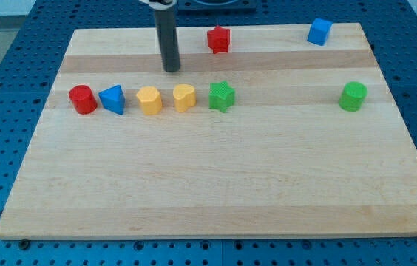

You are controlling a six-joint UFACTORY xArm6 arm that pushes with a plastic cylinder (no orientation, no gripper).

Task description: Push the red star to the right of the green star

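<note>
The red star [219,39] lies near the view's top, a little right of centre. The green star [222,96] lies below it, at the right end of a row of blocks. My tip [171,69] rests on the board to the left of the red star and above the row, just above the yellow blocks. It touches no block.
The row runs leftward from the green star: a yellow heart [184,97], a yellow hexagon [149,100], a blue triangle [112,99], a red cylinder [83,99]. A blue cube [319,32] sits at top right, a green cylinder [353,96] at right. The wooden board [216,192] ends in blue pegboard.
</note>
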